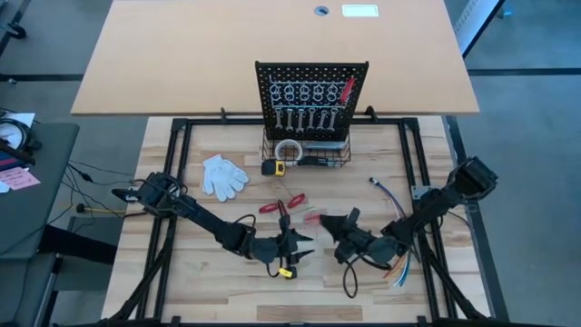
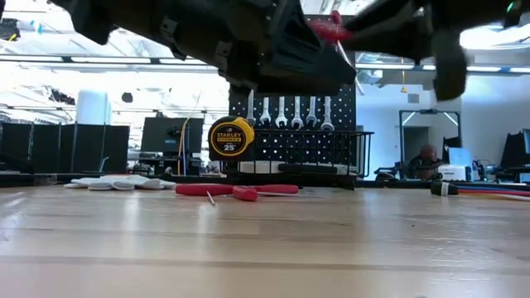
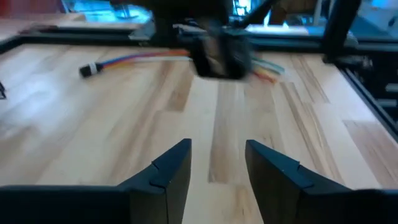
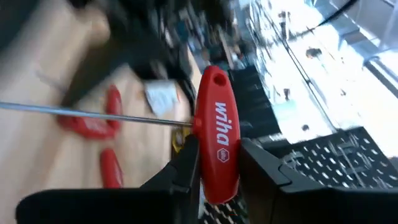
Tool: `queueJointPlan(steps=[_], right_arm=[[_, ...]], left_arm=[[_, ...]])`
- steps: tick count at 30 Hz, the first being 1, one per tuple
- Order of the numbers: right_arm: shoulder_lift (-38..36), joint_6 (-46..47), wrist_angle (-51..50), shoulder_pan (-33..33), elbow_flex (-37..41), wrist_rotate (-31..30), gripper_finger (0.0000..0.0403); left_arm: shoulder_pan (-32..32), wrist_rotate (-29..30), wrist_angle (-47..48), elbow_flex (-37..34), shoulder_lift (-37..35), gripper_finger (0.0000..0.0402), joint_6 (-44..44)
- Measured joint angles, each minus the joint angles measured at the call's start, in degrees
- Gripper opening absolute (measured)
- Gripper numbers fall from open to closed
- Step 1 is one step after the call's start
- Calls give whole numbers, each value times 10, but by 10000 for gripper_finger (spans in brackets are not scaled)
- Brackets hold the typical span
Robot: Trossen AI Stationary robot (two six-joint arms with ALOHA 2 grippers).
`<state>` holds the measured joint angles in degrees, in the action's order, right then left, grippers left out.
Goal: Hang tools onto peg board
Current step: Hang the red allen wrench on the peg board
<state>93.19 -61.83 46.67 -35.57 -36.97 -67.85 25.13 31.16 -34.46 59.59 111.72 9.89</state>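
Observation:
My right gripper [image 1: 329, 221] is shut on a red T-handle key [image 4: 217, 140] with a thin metal shaft [image 4: 93, 113], above the table's middle. It also shows high up in the low view [image 2: 331, 30]. My left gripper [image 3: 217, 149] is open and empty just left of it, above bare wood [image 1: 298, 243]. Three more red-handled tools [image 1: 283, 203] lie flat on the table. The peg board [image 1: 311, 77] stands at the far edge. Several silver wrenches [image 1: 304, 118] and one red tool [image 1: 347, 88] hang on it. My right gripper pinches the key's red handle [image 4: 219, 180] between its two fingers [image 4: 186, 168], at one end of it. The other end of the handle stands out past the fingertips, and the shaft sticks out sideways from the handle's middle. The key is lifted clear of the table.
A black wire basket [image 1: 309, 150] stands at the board's base, with a yellow tape measure [image 1: 272, 167] beside it. A white glove [image 1: 222, 174] lies to the left. Coloured wires [image 1: 397, 265] lie under my right arm. A black frame [image 1: 182, 127] borders the work area.

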Motion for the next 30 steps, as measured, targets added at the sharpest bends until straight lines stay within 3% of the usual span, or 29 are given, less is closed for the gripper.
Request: queueJointPlan(steps=[2, 5, 16, 19, 22, 25, 30], right_arm=[[-1, -4, 4, 0, 0, -16, 16], [-1, -4, 3, -1, 0, -16, 2], [-1, 60, -19, 2, 0, 6, 10], [-1, 152, -71, 12, 0, 73, 14], [-1, 265, -143, 40, 0, 196, 30], [-1, 362, -199, 91, 0, 301, 59], [-1, 522, -237, 200, 0, 432, 107]], left_arm=[[1, 0, 9, 0, 0, 150, 3], [-1, 4, 4, 0, 0, 150, 10], [-2, 52, 79, 0, -1, 150, 38], [6, 86, 130, 0, -12, 150, 56], [14, 136, 196, 0, -30, 150, 92], [19, 182, 252, 0, -36, 150, 127], [19, 195, 284, 0, -35, 150, 167]])
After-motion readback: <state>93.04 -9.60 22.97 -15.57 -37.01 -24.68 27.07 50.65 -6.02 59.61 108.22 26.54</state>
